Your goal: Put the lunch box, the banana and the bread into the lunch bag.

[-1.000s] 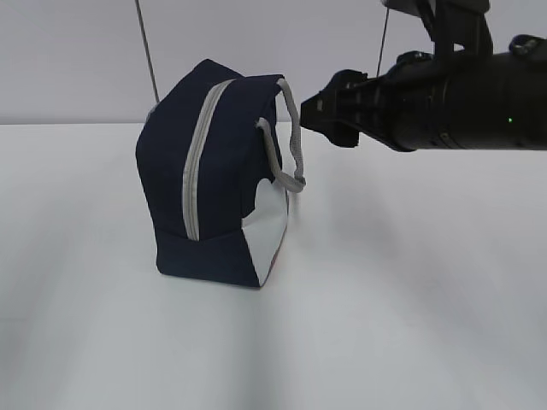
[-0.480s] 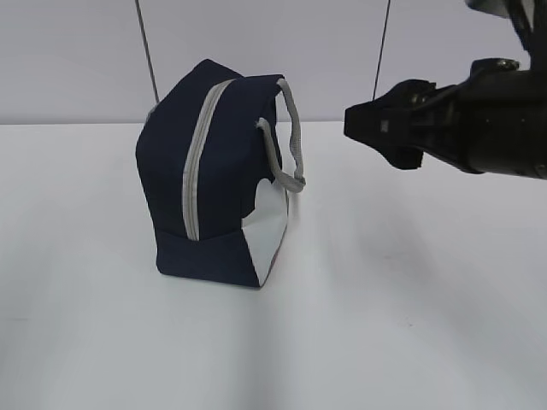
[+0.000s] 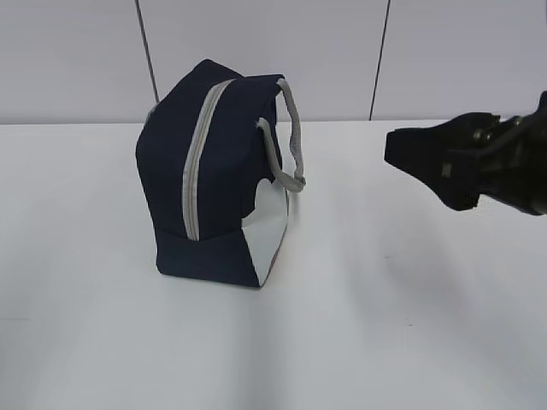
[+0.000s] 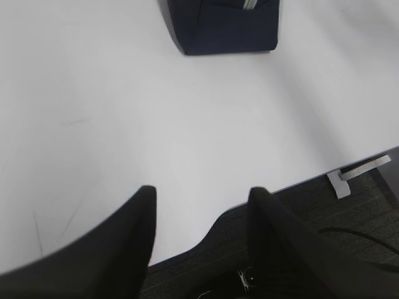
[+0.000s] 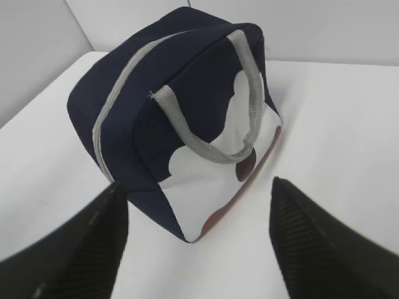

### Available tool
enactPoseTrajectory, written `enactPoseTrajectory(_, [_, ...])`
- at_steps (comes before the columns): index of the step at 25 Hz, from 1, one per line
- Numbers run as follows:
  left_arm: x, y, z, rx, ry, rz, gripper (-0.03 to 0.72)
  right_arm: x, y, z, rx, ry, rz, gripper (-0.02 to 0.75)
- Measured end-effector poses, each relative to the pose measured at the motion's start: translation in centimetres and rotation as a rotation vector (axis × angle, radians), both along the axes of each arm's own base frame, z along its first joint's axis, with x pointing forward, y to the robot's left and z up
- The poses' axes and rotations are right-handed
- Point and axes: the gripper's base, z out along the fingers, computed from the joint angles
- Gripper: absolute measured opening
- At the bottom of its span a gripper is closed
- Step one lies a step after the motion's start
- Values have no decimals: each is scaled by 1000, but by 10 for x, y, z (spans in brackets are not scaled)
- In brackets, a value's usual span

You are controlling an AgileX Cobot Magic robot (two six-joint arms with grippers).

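The lunch bag (image 3: 218,179) stands upright on the white table, dark navy with a grey zipper (image 3: 199,158) that looks closed, grey strap handles (image 3: 291,141) and a white side panel. It also shows in the right wrist view (image 5: 181,118) and, as a corner only, in the left wrist view (image 4: 224,25). My right gripper (image 5: 196,212) is open and empty, in the air to the right of the bag, apart from it (image 3: 419,154). My left gripper (image 4: 199,199) is open and empty, over the table's front edge, far from the bag. The lunch box, banana and bread are out of view.
The white table (image 3: 385,325) runs to a front edge (image 4: 299,180), with dark floor and a taped strip (image 4: 361,171) beyond it. A grey panelled wall (image 3: 77,60) stands behind the table.
My right gripper has drawn back to the right and slightly down, away from the bag's handles. The bag has not moved.
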Motion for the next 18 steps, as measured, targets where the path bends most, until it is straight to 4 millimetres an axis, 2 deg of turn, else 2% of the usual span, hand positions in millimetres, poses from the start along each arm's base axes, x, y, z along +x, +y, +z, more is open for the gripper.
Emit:
enactPoseTrajectory(9, [0,0,0,-1,-1,0,337,-3,-16,-31,-160,-3,-95,523])
enactPoseTrajectory(13, [0,0,0,-2,-1,0,318,-3,-18,-35,-233,-17,-90,523])
enactPoseTrajectory(18, [0,0,0,-1,-1,0,304,-4,-31,-37,-342,90,-199,523])
